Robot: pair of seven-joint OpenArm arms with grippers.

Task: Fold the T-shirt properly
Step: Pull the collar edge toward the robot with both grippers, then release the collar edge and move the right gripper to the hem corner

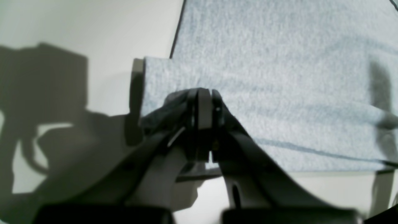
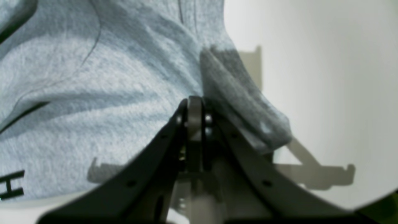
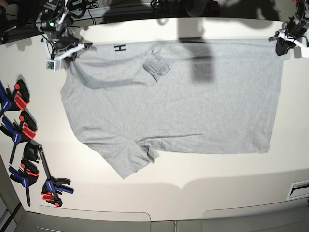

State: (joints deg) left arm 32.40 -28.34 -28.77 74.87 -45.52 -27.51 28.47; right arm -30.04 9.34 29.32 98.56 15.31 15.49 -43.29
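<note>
On the counter, near its front-left edge, lie several blue and red clamps. Beyond them the T-shirt is spread flat, grey plain side up, one sleeve reaching toward the front. At the far edge, the right gripper has its jaws pinched tight on the cloth at a shoulder corner, where black lettering shows; the left gripper has its jaws clamped on the hem corner.

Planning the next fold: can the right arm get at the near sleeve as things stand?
Probably not yet. The right hand is shut on the T-shirt at its far edge; the near sleeve lies uncovered, so only that grip is in the way.
</note>
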